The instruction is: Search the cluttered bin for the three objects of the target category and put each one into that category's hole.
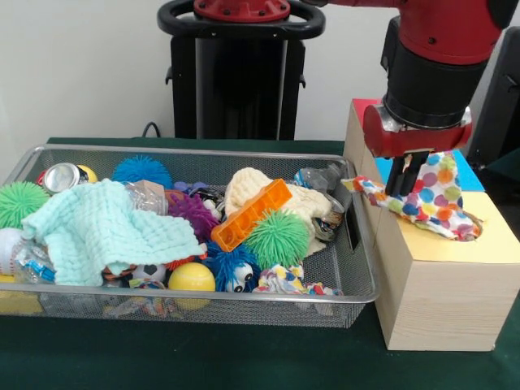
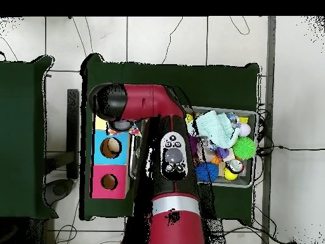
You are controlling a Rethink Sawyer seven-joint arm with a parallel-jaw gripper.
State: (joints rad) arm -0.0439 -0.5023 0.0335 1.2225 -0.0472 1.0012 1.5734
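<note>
In the front view my gripper (image 1: pixel 411 180) hangs over the yellow face (image 1: pixel 496 236) of the wooden box, to the right of the wire-mesh bin (image 1: pixel 203 298). It is shut on a white rag with bright dots (image 1: pixel 432 203). The rag drapes from the fingers onto the yellow face, and its lower end lies in the yellow hole (image 1: pixel 470 231), which it mostly covers. A second colourful rag (image 1: pixel 282 280) lies at the bin's front right. A third one does not show. In the overhead view the arm (image 2: pixel 166 152) hides the gripper and the yellow hole.
The bin holds a mint-green waffle cloth (image 1: pixel 106 231), a cream knitted cloth (image 1: pixel 244 185), an orange block (image 1: pixel 252 213), spiky balls, a yellow ball (image 1: pixel 192 279) and a can (image 1: pixel 61 176). The blue-faced hole (image 2: pixel 110 147) and the red-faced hole (image 2: pixel 109 182) show in the overhead view.
</note>
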